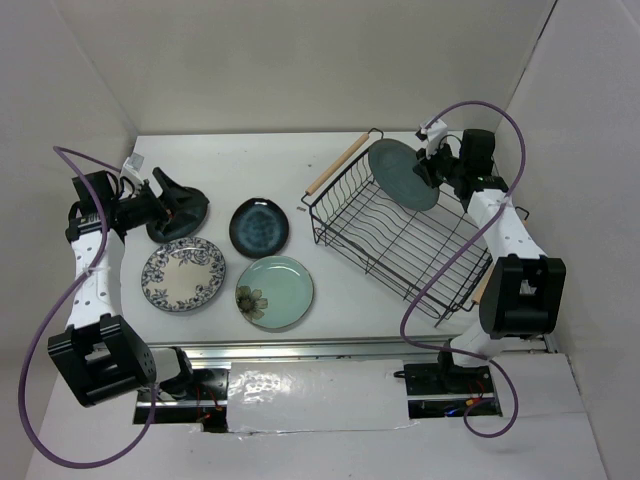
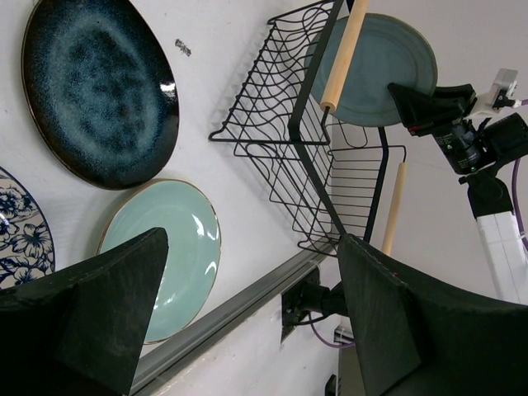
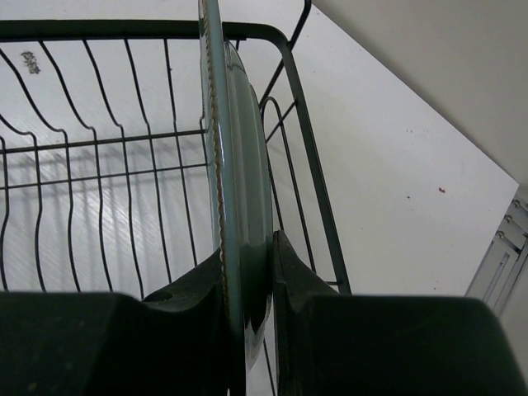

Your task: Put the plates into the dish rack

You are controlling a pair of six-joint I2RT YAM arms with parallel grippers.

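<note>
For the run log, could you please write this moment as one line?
right hand: shut on grey-teal plate, on edge at dish rack | left hand: open, empty | table: navy plate, mint plate, blue-floral plate

- Nothing legible in any of the three views: no brand, number or label I can actually read.
- Closest candidate is a tiny dark mark (image 1: 303, 210) on the white table (image 1: 250, 170), just beside the near-left corner of the dish rack (image 1: 400, 235). It could be print, but it's way too small to tell.
- It shows in both wrist views too, and it's just as unreadable there.
</note>
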